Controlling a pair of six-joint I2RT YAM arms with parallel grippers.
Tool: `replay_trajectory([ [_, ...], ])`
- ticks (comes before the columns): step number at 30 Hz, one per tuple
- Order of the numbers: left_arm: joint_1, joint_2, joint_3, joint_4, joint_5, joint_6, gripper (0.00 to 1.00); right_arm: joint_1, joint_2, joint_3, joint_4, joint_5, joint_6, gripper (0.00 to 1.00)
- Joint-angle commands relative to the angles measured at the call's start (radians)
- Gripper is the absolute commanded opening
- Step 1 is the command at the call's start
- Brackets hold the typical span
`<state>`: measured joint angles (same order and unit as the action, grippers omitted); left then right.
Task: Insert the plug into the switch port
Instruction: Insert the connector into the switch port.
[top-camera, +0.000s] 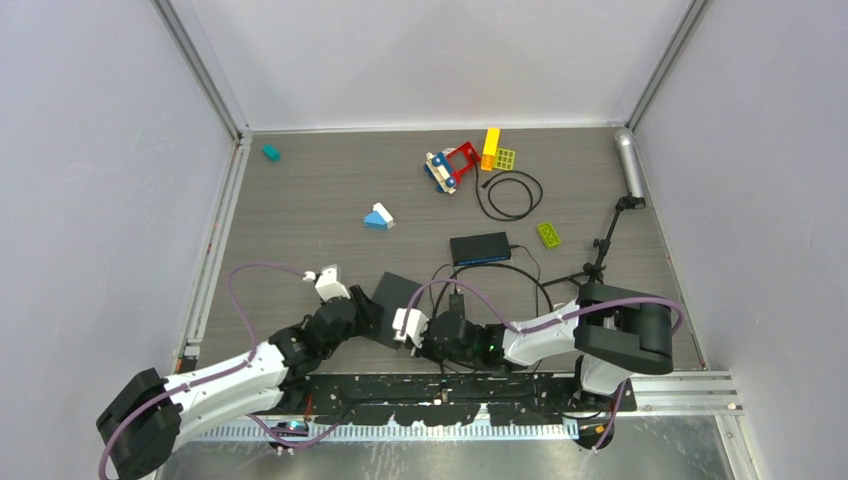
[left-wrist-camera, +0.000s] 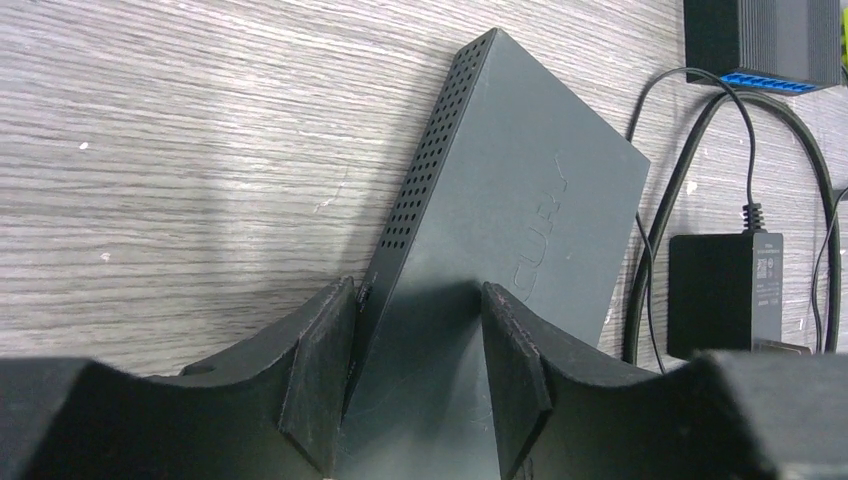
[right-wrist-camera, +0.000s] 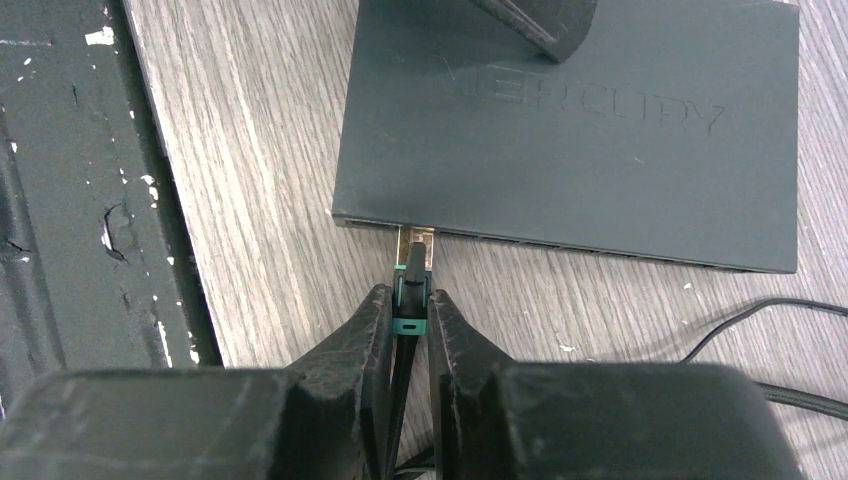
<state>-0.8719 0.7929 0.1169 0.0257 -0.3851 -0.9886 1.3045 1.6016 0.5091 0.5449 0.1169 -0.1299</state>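
Observation:
The switch (right-wrist-camera: 600, 170) is a flat dark box lying near the table's front edge, also in the top view (top-camera: 392, 300). My left gripper (left-wrist-camera: 418, 350) is shut on the switch's (left-wrist-camera: 530, 190) near corner, one pad against the vented side and the other on the top face. My right gripper (right-wrist-camera: 409, 320) is shut on the plug (right-wrist-camera: 412, 285), a black and teal connector with a clear tip. That tip sits at the switch's front edge, at a port near the left end. How deep the tip goes is hidden. Both grippers meet at the switch, left (top-camera: 362, 310) and right (top-camera: 418, 328).
A second dark box with blue ports (top-camera: 480, 247) lies behind, with black cables (top-camera: 510, 195) and a power adapter (left-wrist-camera: 725, 290) beside it. Coloured toy blocks (top-camera: 465, 160) are scattered at the back. A silver cylinder on a stand (top-camera: 628, 165) is at the right. A metal rail (right-wrist-camera: 60, 200) borders the front.

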Motion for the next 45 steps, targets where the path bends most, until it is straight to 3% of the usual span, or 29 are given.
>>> replay_trajectory([
  [1,-0.064,-0.018,-0.011,-0.17,0.233,-0.075,0.5,-0.024,0.009,0.073,0.197,-0.051,-0.046,0.0],
  [4,-0.062,-0.081,0.039,-0.258,0.152,-0.062,0.57,-0.024,-0.02,0.067,0.041,-0.179,-0.068,0.01],
  [9,-0.054,-0.139,0.228,-0.513,-0.038,0.037,0.89,-0.024,-0.084,0.001,-0.016,-0.211,-0.05,0.01],
  [14,0.05,-0.073,0.378,-0.586,-0.079,0.185,0.95,-0.024,-0.131,-0.017,-0.098,-0.203,-0.052,0.05],
  [17,0.169,-0.007,0.424,-0.522,0.009,0.28,0.95,-0.024,-0.136,-0.01,-0.104,-0.165,-0.022,0.23],
  [20,0.26,0.07,0.478,-0.438,0.09,0.34,0.95,-0.028,-0.113,0.092,-0.219,-0.173,0.024,0.61],
  [22,0.286,0.12,0.521,-0.403,0.094,0.381,0.95,-0.029,-0.127,0.152,-0.297,-0.156,0.056,0.69],
  [26,0.305,0.192,0.575,-0.315,0.043,0.441,0.95,-0.031,-0.288,0.148,-0.295,-0.017,0.184,0.69],
  [31,0.32,0.268,0.585,-0.181,0.049,0.471,0.95,-0.079,-0.445,0.236,-0.553,0.307,0.427,0.69],
  [36,0.32,0.335,0.559,-0.099,0.103,0.474,0.92,-0.22,-0.502,0.284,-0.791,0.349,0.628,0.67],
  [43,0.29,0.315,0.485,0.033,0.409,0.495,0.82,-0.261,-0.517,0.338,-1.008,0.397,0.681,0.57],
  [45,0.23,0.321,0.495,0.008,0.398,0.508,0.79,-0.277,-0.54,0.317,-1.025,0.369,0.72,0.55],
])
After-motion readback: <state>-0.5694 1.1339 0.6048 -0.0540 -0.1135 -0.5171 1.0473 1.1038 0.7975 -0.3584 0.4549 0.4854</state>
